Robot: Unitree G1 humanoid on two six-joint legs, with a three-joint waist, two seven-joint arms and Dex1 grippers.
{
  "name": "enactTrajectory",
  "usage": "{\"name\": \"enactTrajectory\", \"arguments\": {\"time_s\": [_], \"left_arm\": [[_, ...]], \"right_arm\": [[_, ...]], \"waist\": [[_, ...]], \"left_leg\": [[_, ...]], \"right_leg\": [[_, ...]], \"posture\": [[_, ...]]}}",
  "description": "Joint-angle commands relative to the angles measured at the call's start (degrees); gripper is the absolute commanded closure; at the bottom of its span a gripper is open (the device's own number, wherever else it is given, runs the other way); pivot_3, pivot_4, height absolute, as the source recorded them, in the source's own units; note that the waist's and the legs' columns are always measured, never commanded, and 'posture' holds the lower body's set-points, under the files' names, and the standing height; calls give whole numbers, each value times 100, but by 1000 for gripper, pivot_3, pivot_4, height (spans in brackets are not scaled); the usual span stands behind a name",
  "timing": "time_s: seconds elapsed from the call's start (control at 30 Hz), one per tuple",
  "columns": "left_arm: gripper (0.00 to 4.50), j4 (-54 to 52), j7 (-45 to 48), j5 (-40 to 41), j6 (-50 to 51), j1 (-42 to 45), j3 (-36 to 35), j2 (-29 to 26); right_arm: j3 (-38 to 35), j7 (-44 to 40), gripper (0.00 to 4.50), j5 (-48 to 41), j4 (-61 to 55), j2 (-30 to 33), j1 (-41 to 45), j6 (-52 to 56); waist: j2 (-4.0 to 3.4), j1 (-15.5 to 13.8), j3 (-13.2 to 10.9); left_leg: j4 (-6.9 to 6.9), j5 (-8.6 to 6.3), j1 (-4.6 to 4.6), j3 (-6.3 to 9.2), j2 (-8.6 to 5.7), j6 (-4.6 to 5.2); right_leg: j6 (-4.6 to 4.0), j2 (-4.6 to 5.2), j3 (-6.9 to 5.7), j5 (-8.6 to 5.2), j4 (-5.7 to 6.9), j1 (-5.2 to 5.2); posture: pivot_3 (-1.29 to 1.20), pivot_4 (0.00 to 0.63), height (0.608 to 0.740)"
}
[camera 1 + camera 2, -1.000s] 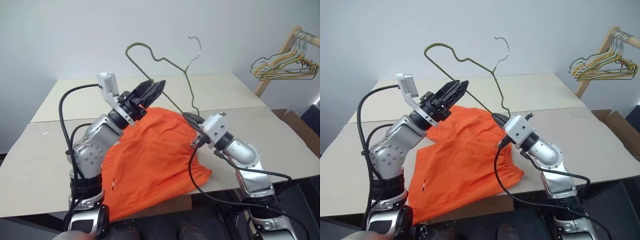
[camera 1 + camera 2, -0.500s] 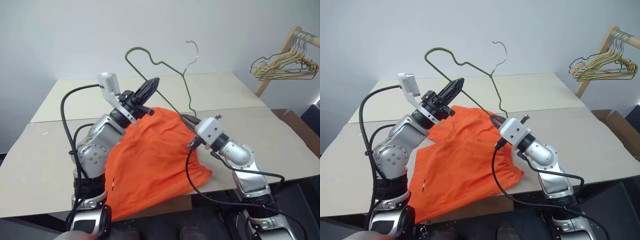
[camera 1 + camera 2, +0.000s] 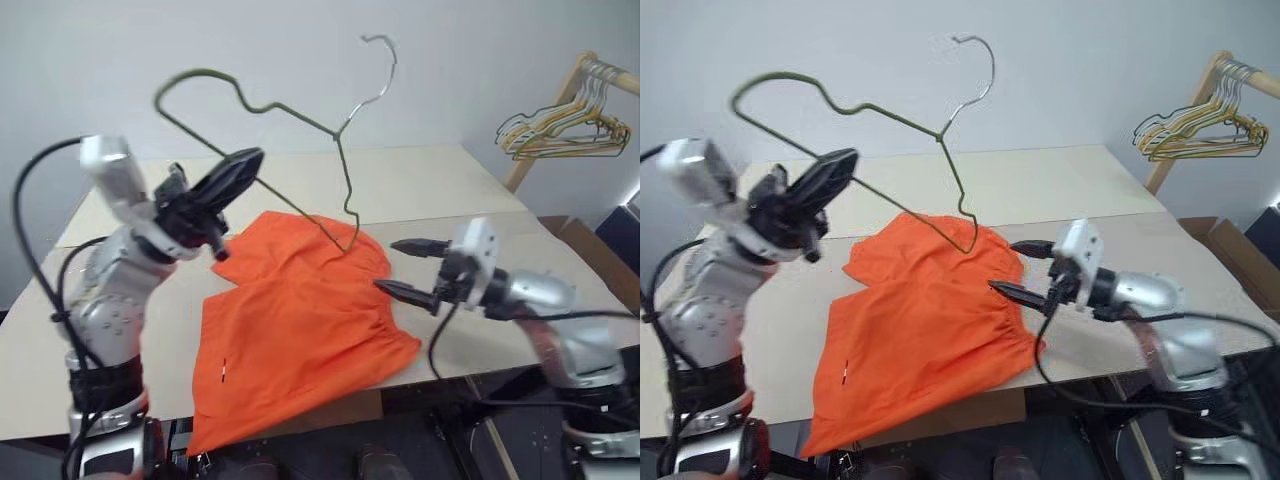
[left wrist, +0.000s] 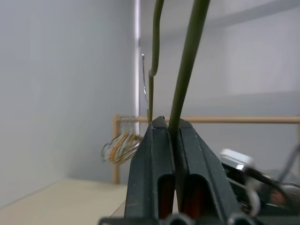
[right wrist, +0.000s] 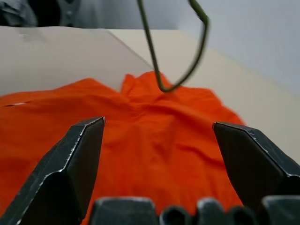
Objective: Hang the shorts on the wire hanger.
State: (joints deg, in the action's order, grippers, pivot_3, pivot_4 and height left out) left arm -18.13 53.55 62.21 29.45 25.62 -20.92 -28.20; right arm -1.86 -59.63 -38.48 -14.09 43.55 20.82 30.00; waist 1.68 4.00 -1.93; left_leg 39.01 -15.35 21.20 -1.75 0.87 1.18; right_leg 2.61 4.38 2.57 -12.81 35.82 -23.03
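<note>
Nearest you, the shorts (image 3: 300,320) lie flat on the table (image 3: 480,190), hem hanging over the near edge at 6 o'clock, waistband toward 3. Your right gripper (image 3: 410,268) hovers just beside that waistband with its jaws spread wide and nothing in them. Bring it to the hanger's low corner and close it on the wire. Further back, your left gripper (image 3: 232,178) is clamped on the hanger's (image 3: 290,115) bottom wire, holding it tilted in the air, hook up at 1 o'clock. Its low corner hangs just over the shorts. Take that corner in your right gripper. Far off at 2 o'clock, spare hangers (image 3: 565,130) hang on a rack.
</note>
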Motion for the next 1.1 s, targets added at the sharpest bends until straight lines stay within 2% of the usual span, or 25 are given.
{"name": "enactTrajectory", "arguments": {"time_s": [0.03,0.1,0.3,0.5,0.73,0.83,1.1], "left_arm": [[4500,-1,735,896,214,53,-432,-314],[4500,93,800,1039,278,111,-429,-370],[4500,88,797,1006,219,157,-246,-279],[4500,40,754,967,192,105,-149,-198],[4500,85,702,983,215,99,-155,-172],[4500,75,712,965,212,72,-138,-163],[4500,120,736,833,173,28,-62,-84]], "right_arm": [[-69,-999,140,-756,162,457,411,851],[113,-1141,140,-881,338,477,663,1242],[239,-907,140,-1104,456,-33,1314,1868],[347,-701,140,-1034,390,-408,1608,2029],[499,-833,140,-891,224,-478,1636,1946],[537,-819,685,-872,247,-522,1694,1966],[533,-806,3576,-771,294,-579,1768,1945]], "waist": [[0,6,0],[1,6,1],[2,-5,1],[2,-5,1],[2,4,1],[2,3,1],[2,4,1]], "left_leg": [[0,0,-1,-1,2,0],[0,-1,-6,-9,3,1],[2,-1,-1,-19,0,1],[2,-1,10,-14,0,1],[2,-1,9,-14,1,1],[2,-1,9,-15,0,1],[2,-1,10,-15,0,1]], "right_leg": [[-1,-2,-3,-1,0,1],[-1,-4,-6,-4,-2,7],[1,-3,-5,-4,-1,5],[2,0,-4,-4,0,-4],[2,-1,-4,-4,2,-5],[2,-1,-4,-4,2,-5],[2,-1,-4,-4,2,-6]], "posture": [[-86,0,740],[-85,0,740],[-82,0,740],[-86,0,740],[-90,0,740],[-93,0,740],[-99,0,740]]}}
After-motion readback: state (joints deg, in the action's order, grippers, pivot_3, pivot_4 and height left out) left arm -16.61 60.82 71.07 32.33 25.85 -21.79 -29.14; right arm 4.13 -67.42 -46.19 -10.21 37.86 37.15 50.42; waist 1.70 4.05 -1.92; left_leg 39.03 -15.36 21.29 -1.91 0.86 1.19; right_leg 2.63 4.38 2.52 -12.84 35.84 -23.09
